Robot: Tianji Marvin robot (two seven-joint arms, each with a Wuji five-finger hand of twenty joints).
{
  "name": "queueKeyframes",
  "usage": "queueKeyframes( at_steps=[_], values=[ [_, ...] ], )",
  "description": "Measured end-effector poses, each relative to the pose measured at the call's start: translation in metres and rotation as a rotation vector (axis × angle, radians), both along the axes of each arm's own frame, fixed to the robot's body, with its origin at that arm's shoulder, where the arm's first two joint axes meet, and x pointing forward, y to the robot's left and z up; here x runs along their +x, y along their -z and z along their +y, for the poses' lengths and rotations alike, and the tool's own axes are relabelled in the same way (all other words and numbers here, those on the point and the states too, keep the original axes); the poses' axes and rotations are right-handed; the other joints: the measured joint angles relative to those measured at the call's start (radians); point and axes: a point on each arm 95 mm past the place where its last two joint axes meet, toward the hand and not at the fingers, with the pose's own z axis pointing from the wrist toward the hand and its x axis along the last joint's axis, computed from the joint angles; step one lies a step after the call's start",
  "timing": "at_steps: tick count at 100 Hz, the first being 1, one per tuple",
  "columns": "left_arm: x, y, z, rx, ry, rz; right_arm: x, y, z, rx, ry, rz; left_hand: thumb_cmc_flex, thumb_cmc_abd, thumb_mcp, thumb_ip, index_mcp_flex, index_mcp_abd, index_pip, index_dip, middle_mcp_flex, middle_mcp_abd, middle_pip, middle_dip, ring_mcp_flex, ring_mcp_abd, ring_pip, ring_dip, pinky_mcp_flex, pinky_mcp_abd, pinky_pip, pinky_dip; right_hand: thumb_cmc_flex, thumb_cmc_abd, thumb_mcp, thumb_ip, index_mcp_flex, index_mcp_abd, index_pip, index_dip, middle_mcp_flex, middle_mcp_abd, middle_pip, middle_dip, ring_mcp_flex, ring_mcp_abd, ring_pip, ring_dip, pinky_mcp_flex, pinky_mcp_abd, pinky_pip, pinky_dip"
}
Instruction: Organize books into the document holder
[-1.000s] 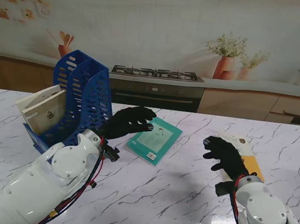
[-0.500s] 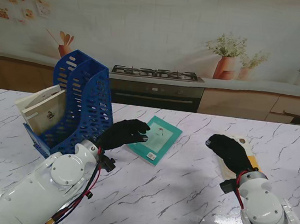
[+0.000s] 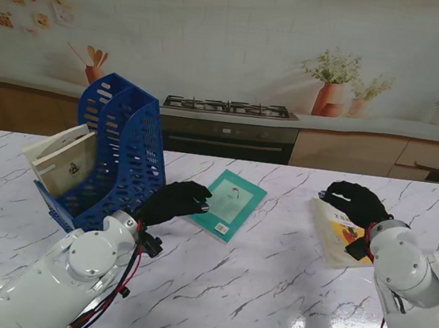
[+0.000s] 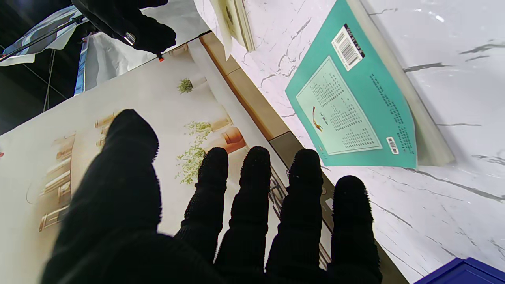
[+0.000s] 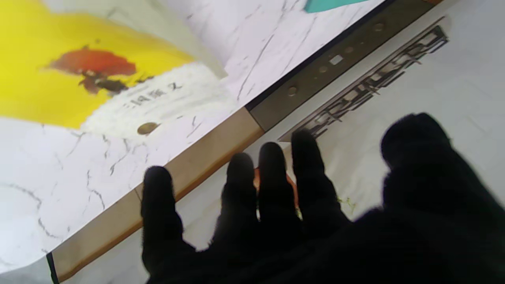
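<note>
White marble-patterned table top [image 3: 211, 292]: spans the whole stand view, grey veins throughout.

Blue perforated plastic document holder [image 3: 128, 152]: at about 10 o'clock from table centre, tilted toward the left. Holds one cream-covered book [image 3: 62, 161], leaning out of the open left side.

Teal paperback book [image 3: 230, 204]: flat on the table at about 12 o'clock from centre, back cover up, barcode label visible in the left wrist view [image 4: 349, 114]. Just right of the document holder, not touching it.

Yellow-and-white covered book [image 3: 338, 232]: flat on the table at about 2 o'clock from centre, well apart from the teal paperback. Red-and-dark illustration on the yellow area visible in the right wrist view [image 5: 79, 67].

Left hand in black glove [image 3: 176, 200]: at about 11 o'clock from centre, between document holder and teal paperback, fingertips at the near-left edge of that book; contact cannot be confirmed. Fingers [image 4: 256, 189] extended, side by side with narrow gaps, thumb set apart. Nothing held.

Right hand in black glove [image 3: 353, 203]: over the far end of the yellow-and-white book. Fingers [image 5: 272, 177] extended, middle three close together, little finger and thumb set apart. Nothing gripped; contact with the cover cannot be determined.
</note>
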Motion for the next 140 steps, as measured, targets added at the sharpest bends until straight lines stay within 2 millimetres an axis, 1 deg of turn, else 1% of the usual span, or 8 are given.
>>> queueKeyframes(
  at_steps=[31,38,48,59,86,91,124,140],
  values=[
    [-0.002,0.005,0.004,0.004,-0.009,0.028,0.04,0.025,-0.029,-0.072,0.061,0.055,0.0,0.0,0.0,0.0,0.0,0.0,0.0,0.0,0.0,0.0,0.0,0.0,-0.001,0.0,0.0,0.0,-0.003,0.0,0.0,0.0,0.039,0.0,-0.008,0.02,0.006,0.0,-0.001,-0.011,0.0,-0.003,0.0,-0.022,-0.012,-0.002,-0.002,-0.001,-0.003,-0.004,-0.001,-0.021],
    [-0.002,0.007,0.004,0.003,-0.003,0.036,0.044,0.033,-0.032,-0.08,0.06,0.08,0.0,0.0,0.0,0.0,0.0,0.0,0.0,0.0,0.0,0.0,0.0,0.0,-0.001,0.0,0.0,0.0,-0.003,0.0,0.0,0.0,0.042,0.016,0.077,0.02,0.016,0.0,-0.001,-0.036,-0.001,-0.004,0.025,-0.06,-0.012,-0.003,-0.002,-0.005,-0.003,-0.006,-0.001,-0.022],
    [-0.003,0.008,0.004,0.005,0.001,0.041,0.044,0.04,-0.033,-0.082,0.041,0.123,0.0,0.0,0.0,0.0,0.0,0.0,0.0,0.0,0.0,0.0,0.0,0.0,-0.001,0.001,0.0,0.0,-0.012,0.0,0.0,0.0,0.079,0.044,0.174,0.02,0.038,0.0,-0.002,-0.066,-0.001,-0.012,0.041,-0.061,-0.011,-0.013,-0.002,-0.013,-0.003,-0.007,-0.001,-0.023],
    [-0.003,0.008,0.005,0.005,-0.001,0.042,0.045,0.047,-0.032,-0.081,0.034,0.146,0.0,0.0,0.0,0.0,0.0,0.0,0.0,0.0,0.0,0.0,0.0,0.0,-0.001,0.001,0.0,0.0,-0.012,0.001,0.0,0.0,0.122,0.049,0.3,0.02,0.037,0.0,0.082,-0.203,-0.001,-0.04,0.065,-0.061,-0.01,-0.036,-0.002,-0.013,-0.003,-0.012,-0.001,-0.023],
    [-0.005,0.009,0.006,-0.002,0.006,0.051,0.034,0.072,-0.026,-0.077,0.001,0.231,0.0,0.0,0.0,0.0,0.0,0.001,0.0,0.0,0.0,0.0,0.0,0.0,-0.001,0.001,0.0,0.0,-0.012,0.011,0.0,0.0,0.131,0.05,0.329,0.02,0.061,0.0,0.125,-0.273,0.003,-0.042,0.077,-0.06,0.01,-0.04,-0.007,-0.013,0.0,-0.014,0.011,-0.023],
    [-0.005,0.008,0.007,-0.001,0.007,0.051,0.03,0.077,-0.025,-0.068,0.0,0.25,0.0,0.0,0.0,0.0,0.0,0.001,0.0,0.0,0.0,0.0,0.0,0.0,-0.001,0.001,0.0,0.0,-0.012,0.011,0.0,0.0,0.132,0.05,0.331,0.02,0.073,0.002,0.134,-0.284,0.014,-0.031,0.078,-0.06,0.026,-0.037,-0.016,-0.015,-0.054,-0.065,0.026,-0.027],
    [-0.005,0.007,0.008,-0.004,0.001,0.047,0.0,0.08,-0.019,0.001,-0.012,0.284,0.0,0.001,0.0,0.0,0.0,0.024,0.0,0.0,0.0,0.001,0.0,0.0,-0.001,0.001,0.0,0.0,-0.012,0.011,0.0,0.0,0.132,0.05,0.341,0.02,0.08,0.046,0.136,-0.306,0.037,0.002,0.064,-0.06,0.071,-0.039,-0.186,-0.122,-0.077,-0.414,-0.108,-0.069],
    [-0.006,0.007,0.008,-0.007,0.007,0.05,-0.016,0.082,-0.008,0.028,-0.033,0.294,0.0,0.013,0.0,0.0,0.0,0.024,0.0,0.0,0.0,0.002,0.0,0.0,-0.001,0.001,0.001,0.0,-0.012,0.012,0.0,0.0,0.132,0.05,0.341,0.02,0.11,0.058,0.136,-0.306,0.037,-0.001,0.059,-0.061,0.071,-0.053,-0.232,-0.135,-0.078,-0.507,-0.111,-0.07]
  ],
)
